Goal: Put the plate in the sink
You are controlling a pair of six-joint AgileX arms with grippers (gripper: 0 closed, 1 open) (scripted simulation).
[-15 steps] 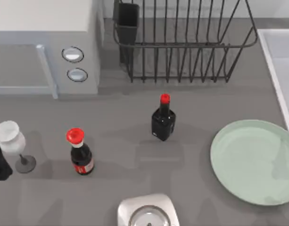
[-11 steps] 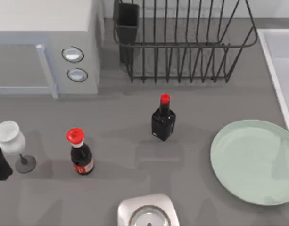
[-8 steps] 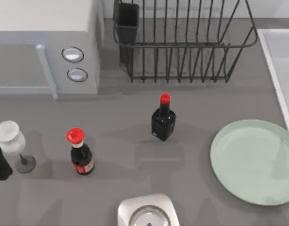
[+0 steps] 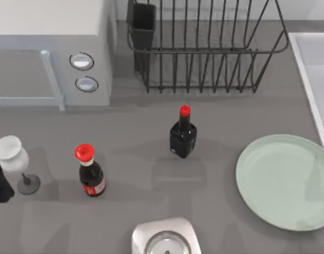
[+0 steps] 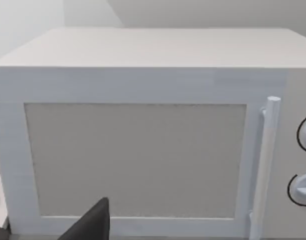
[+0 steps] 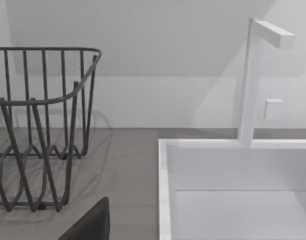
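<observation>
Top view: the plate [image 4: 282, 181] lies flat on the grey counter at the lower right of the frame, its right edge just beside the pale rim of the sink [image 4: 308, 79], which runs down the right edge. Nothing holds the plate. The step in hand looks like the approach, and it suits the right arm. A flat, shallow plate offers little to pinch, so the sound way is to take its rim at the side away from the sink, lift enough to clear the raised rim, then carry it right. The black bottle [image 4: 183, 135] stands at centre, well apart from the plate; the cola bottle [image 4: 90, 171] and the wine glass [image 4: 16, 161] stand at lower left, out of the way. The dish rack [image 4: 204, 47] sits at the top, and a silvery object [image 4: 165, 237] lies at the bottom centre.

Left wrist view: the microwave [image 5: 143, 130] faces the camera; a dark finger tip shows at the bottom, and I cannot tell its opening.

Right wrist view: the sink [image 6: 232, 190] lies at lower right with its tap [image 6: 255, 75] upright behind, the dish rack [image 6: 38, 125] at left. Again I cannot tell the fingers' spread.
</observation>
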